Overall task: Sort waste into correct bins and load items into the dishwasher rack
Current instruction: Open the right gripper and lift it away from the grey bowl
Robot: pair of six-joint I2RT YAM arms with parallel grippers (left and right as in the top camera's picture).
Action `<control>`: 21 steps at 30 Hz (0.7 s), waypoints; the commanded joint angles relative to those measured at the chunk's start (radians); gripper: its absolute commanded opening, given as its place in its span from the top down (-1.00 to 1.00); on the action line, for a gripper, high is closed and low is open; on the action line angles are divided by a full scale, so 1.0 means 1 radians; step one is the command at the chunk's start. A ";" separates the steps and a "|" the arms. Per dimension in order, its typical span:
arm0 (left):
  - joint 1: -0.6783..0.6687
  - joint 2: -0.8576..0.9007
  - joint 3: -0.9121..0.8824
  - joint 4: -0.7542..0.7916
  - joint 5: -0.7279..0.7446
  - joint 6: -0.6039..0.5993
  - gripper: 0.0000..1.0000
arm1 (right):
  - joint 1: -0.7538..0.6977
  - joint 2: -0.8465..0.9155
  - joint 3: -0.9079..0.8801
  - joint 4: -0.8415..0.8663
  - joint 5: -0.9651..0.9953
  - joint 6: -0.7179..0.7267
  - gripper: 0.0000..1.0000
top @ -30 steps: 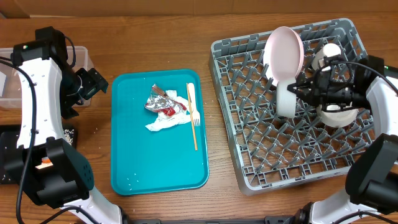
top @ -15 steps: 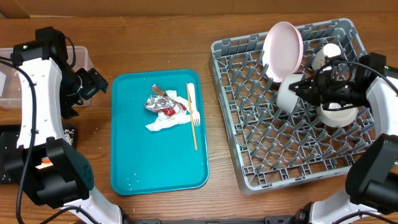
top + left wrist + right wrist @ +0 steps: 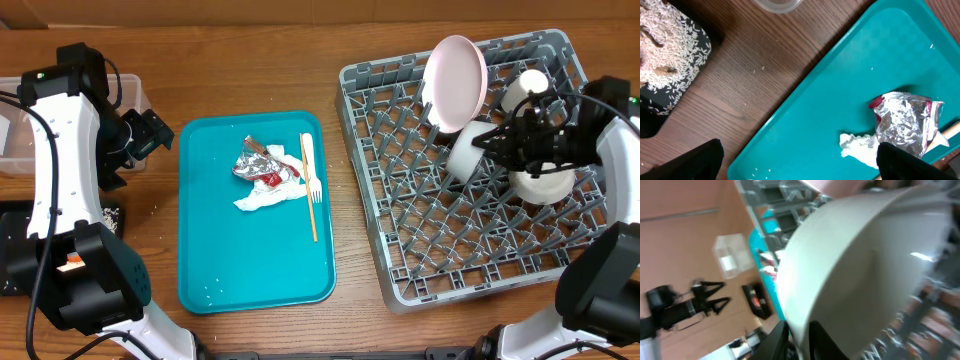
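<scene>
In the dishwasher rack (image 3: 420,230) a round white-pink plate (image 3: 458,80) stands on edge at the back. A small white bowl (image 3: 462,152) leans tilted just below the plate, its rim between my right gripper's opening fingers. The right wrist view shows that bowl (image 3: 865,265) filling the frame, its rim between the fingers of the right gripper (image 3: 799,340). A second bowl (image 3: 545,185) and a white cup (image 3: 527,88) sit further right. On the teal tray (image 3: 220,260) lie a foil wrapper (image 3: 262,165), a napkin (image 3: 265,198) and a white fork (image 3: 310,165). My left gripper (image 3: 152,135) hangs open by the tray's left edge.
A thin wooden stick (image 3: 312,210) lies beside the fork. The clear tub (image 3: 135,95) stands at the far left. The black tray (image 3: 670,55) holds rice and is partly under the left arm. Bare wood separates the teal tray (image 3: 840,75) from the black tray.
The small bowl has turned slightly just below the plate. My right arm has drawn slightly to the right. The left arm has not moved.
</scene>
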 commanded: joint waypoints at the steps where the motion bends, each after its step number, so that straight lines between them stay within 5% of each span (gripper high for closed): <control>1: -0.002 -0.009 0.021 0.001 -0.009 0.019 -1.00 | -0.005 -0.029 0.080 -0.031 0.245 0.055 0.62; 9: -0.002 -0.010 0.021 0.001 -0.009 0.019 -1.00 | -0.005 -0.103 0.221 -0.154 0.510 0.153 0.21; 12: -0.002 -0.009 0.021 0.003 -0.009 0.019 -1.00 | -0.005 -0.121 0.259 -0.198 0.533 0.154 -0.26; 15: -0.002 -0.009 0.021 0.003 -0.009 0.019 -1.00 | -0.005 -0.139 0.300 -0.233 0.560 0.170 -0.46; 21: -0.002 -0.009 0.021 0.004 -0.008 0.019 -1.00 | 0.005 -0.187 0.365 -0.259 0.596 0.200 -0.49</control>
